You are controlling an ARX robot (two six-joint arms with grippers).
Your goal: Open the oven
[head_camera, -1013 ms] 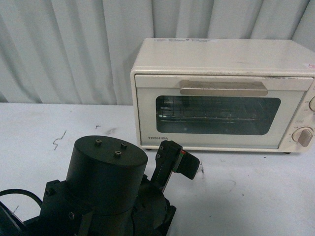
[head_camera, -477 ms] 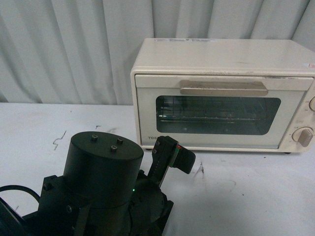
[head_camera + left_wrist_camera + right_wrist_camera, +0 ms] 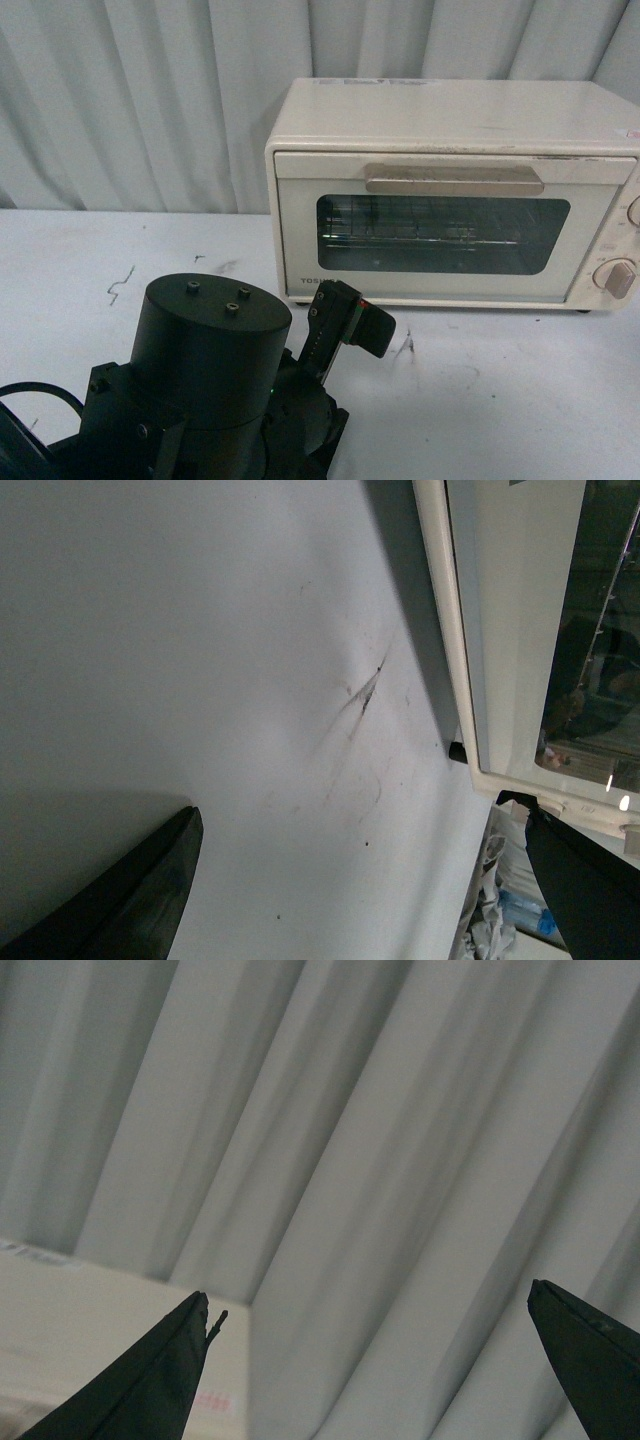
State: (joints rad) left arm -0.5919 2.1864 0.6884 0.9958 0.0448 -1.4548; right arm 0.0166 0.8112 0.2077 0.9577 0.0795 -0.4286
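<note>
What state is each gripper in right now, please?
Left gripper: open, jaws wide apart, holding nothing.
Right gripper: open, jaws wide apart, holding nothing.

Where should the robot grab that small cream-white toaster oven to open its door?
Probably the flat beige bar handle across the top of the glass-windowed door of the cream-white boxy toaster oven. It juts forward and lies level, so come from the front, pinching it top and bottom, then pull outward and down.
</note>
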